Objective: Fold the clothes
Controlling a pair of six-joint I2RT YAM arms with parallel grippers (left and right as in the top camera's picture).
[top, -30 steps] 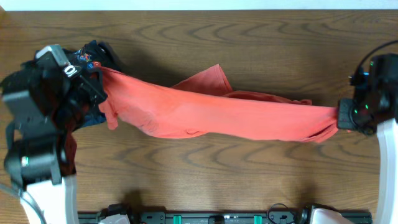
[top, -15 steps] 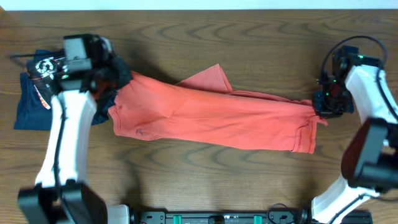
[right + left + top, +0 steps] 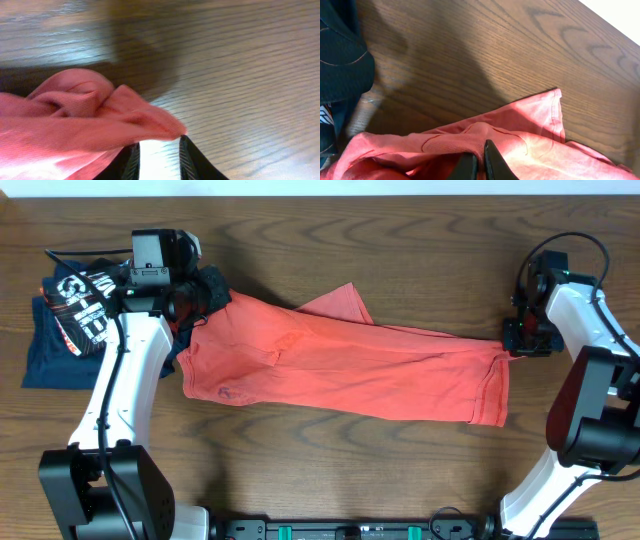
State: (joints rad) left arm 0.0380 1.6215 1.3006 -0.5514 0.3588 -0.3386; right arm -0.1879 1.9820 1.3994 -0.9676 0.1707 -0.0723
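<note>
The shirt (image 3: 340, 370) lies between the left tool (image 3: 479, 162), clamped on it, and the right tool (image 3: 159, 150), jaws parted.

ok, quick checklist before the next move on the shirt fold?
1. Left hand shut on its end of the coral-red shirt: ok.
2. Right hand jaws apart at the other end: ok.
3. Fabric clear of the right fingers: cannot tell, a bunch lies at the tips.
4. Shirt flat on the table: not ok, a flap sticks out along the far edge.
5. Navy garment apart from the shirt: cannot tell, the left arm covers where they meet.
</note>
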